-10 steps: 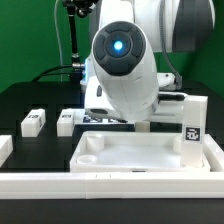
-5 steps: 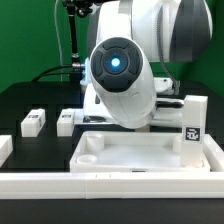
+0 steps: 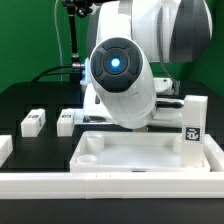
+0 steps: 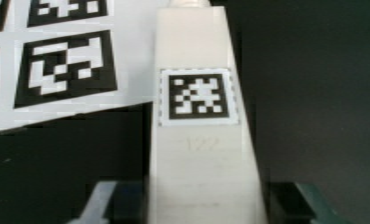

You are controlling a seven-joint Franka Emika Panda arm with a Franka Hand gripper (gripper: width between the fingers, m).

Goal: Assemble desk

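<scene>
The white desk panel (image 3: 140, 156) lies at the front, rim up. One white leg (image 3: 195, 122) with a tag stands upright at the panel's corner on the exterior view's right. Two more legs (image 3: 33, 121) (image 3: 67, 121) lie on the black table at the exterior view's left. In the wrist view a fourth leg (image 4: 200, 100) with a square tag lies lengthwise between my fingers. My gripper (image 4: 214, 202) is closed on this leg. In the exterior view the arm's body (image 3: 120, 75) hides the gripper and this leg.
The marker board (image 4: 49, 60) lies right beside the leg in the wrist view. Long white border rails (image 3: 110, 186) run along the front, with another piece at the exterior view's left edge (image 3: 5, 148). A green backdrop stands behind the table.
The arm shifted slightly downward in the exterior view between one second and half a second ago. It has held still since then.
</scene>
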